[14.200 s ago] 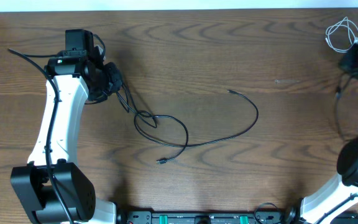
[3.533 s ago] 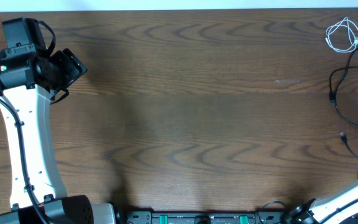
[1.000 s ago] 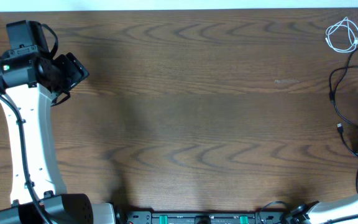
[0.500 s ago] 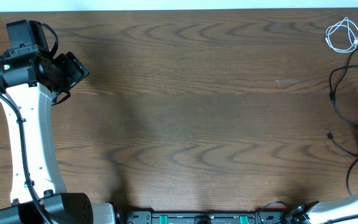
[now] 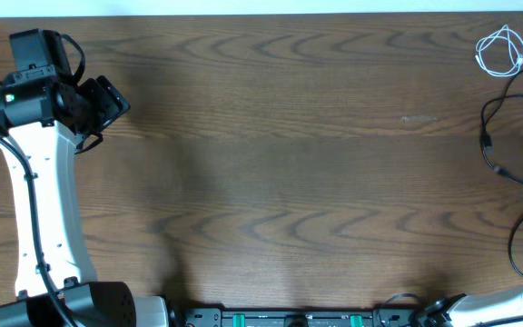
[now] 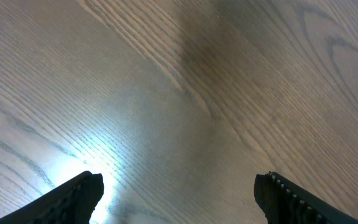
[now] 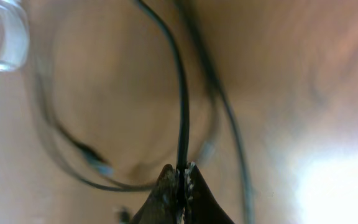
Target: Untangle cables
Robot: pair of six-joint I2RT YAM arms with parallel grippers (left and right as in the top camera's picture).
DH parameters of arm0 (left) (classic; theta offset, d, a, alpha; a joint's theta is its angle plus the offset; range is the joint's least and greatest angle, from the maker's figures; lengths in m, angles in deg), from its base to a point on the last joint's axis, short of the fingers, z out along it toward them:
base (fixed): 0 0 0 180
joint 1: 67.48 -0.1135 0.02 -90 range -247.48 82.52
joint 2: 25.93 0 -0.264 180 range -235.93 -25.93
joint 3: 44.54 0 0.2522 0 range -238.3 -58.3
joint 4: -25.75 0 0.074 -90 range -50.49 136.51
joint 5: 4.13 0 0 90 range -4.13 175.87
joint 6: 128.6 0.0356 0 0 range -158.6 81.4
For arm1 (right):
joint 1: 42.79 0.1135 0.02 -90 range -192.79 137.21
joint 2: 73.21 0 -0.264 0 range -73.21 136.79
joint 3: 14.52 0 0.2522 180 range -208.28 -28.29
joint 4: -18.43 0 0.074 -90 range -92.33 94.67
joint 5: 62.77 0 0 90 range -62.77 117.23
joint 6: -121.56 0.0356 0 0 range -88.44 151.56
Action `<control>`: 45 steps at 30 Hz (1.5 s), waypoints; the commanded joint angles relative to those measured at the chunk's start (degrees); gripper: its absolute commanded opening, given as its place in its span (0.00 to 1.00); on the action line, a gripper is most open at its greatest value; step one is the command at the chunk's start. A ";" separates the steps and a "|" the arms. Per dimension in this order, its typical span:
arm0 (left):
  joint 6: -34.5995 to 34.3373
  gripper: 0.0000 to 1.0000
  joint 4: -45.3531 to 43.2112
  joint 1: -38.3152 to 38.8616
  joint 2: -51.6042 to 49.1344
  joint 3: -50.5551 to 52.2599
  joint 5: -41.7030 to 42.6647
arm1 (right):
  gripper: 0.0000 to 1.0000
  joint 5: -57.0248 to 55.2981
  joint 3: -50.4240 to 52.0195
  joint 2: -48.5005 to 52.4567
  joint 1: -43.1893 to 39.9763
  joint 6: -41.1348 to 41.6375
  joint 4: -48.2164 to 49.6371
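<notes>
**A:** Cables first. Whereabouts?

**B:** Both at far right of dark wood-grain counter point(image 5: 280, 154). Thin white cable point(image 5: 500, 50), coiled in small loops, up in the far right corner. Thin black cable point(image 5: 487, 136) with small plug end, looping just below and trailing off toward the right edge.

**A:** Tangled together?

**B:** Apparently not. Close, but seemingly apart.

**A:** And the right tool point(image 7: 179, 180)?

**B:** Not findable from overhead. From the right wrist: pinched tight on the thin black cable, with the strand straight up out of the fingertips. Probably gripped that way to gather the black line at the right side, near the white coil.

**A:** Left tool point(image 6: 179, 190)?

**B:** Spread wide, holding nothing, only bare counter beneath. Parked near the far left corner, well apart from both cables. Likely kept there to stay out of the way.
</notes>
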 commanded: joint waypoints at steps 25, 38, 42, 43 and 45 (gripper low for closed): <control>0.92 0.83 -0.63 -0.24 -0.48 0.42 2.25 | 0.99 -18.18 -13.07 -1.16 10.27 3.61 -9.75; 0.92 0.83 -1.42 -0.24 -0.48 0.42 2.25 | 0.98 -18.58 -4.61 -1.14 11.54 0.33 -22.08; 0.92 0.83 -1.64 -0.24 -0.48 0.42 2.25 | 0.86 -18.86 4.68 -1.14 11.52 -1.57 -14.43; 0.92 0.83 -1.64 -0.24 -0.48 0.39 2.25 | 0.84 -19.15 6.29 -1.14 11.50 -1.55 -12.70; 0.92 0.83 -1.66 -0.24 -0.48 0.39 2.25 | 0.79 -19.32 8.96 -1.14 11.50 -1.55 -9.16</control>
